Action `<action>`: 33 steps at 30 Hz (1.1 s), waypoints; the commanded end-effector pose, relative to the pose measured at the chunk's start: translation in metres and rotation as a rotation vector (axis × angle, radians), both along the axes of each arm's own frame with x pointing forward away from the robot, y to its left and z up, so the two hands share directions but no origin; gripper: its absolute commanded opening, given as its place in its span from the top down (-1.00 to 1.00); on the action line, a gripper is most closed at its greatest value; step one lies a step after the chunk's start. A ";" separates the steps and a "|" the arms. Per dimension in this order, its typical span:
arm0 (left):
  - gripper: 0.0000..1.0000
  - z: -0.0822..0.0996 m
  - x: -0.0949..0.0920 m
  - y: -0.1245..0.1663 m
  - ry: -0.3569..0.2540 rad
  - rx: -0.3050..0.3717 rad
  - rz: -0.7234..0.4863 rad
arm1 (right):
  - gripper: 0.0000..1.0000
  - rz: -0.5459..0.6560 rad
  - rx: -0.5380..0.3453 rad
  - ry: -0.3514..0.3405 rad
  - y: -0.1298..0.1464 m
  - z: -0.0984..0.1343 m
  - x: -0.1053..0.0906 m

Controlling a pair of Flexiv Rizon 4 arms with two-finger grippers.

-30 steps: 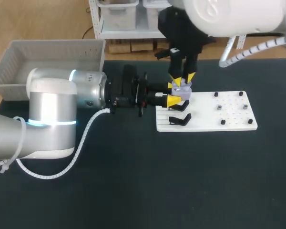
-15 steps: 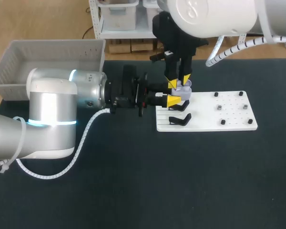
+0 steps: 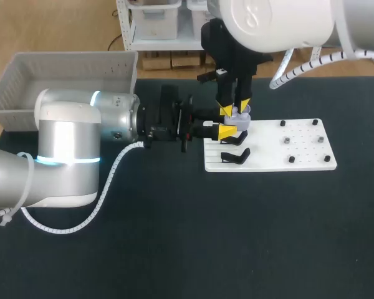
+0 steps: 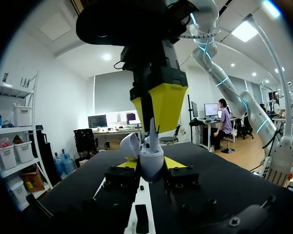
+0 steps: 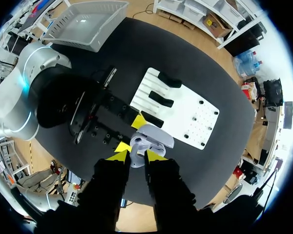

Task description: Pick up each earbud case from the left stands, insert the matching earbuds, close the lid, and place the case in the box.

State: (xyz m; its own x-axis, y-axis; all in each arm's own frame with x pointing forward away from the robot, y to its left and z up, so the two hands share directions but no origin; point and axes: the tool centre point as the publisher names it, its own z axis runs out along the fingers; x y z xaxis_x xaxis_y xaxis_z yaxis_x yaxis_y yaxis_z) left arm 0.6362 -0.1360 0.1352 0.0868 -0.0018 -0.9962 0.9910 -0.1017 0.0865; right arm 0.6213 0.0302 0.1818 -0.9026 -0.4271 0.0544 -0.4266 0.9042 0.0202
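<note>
Head view: the lavender earbud case, lid open, is just above the frame's centre, over the left edge of the white board. My left end effector is clamped on the case from two sides and holds it upright. My right end effector hangs straight over the open case. In the left wrist view a white earbud stands up out of the case, right under the right end effector. I can't tell if the right end effector grips it. The box is upper left, well apart.
</note>
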 end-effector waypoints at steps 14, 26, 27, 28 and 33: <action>1.00 0.000 -0.001 0.000 -0.002 -0.001 0.005 | 1.00 -0.006 0.001 -0.001 -0.001 -0.006 0.008; 1.00 0.000 -0.001 0.000 -0.002 -0.001 0.005 | 0.22 0.005 -0.001 0.015 0.001 -0.011 0.009; 1.00 0.000 -0.001 0.000 -0.002 -0.001 0.005 | -0.61 0.006 0.001 0.016 0.001 -0.010 0.008; 1.00 0.000 -0.001 0.000 -0.002 -0.001 0.005 | -1.00 0.008 0.001 0.017 0.001 -0.008 0.006; 1.00 0.000 -0.001 0.000 -0.002 -0.001 0.005 | -1.00 0.025 0.035 0.003 0.001 0.010 -0.005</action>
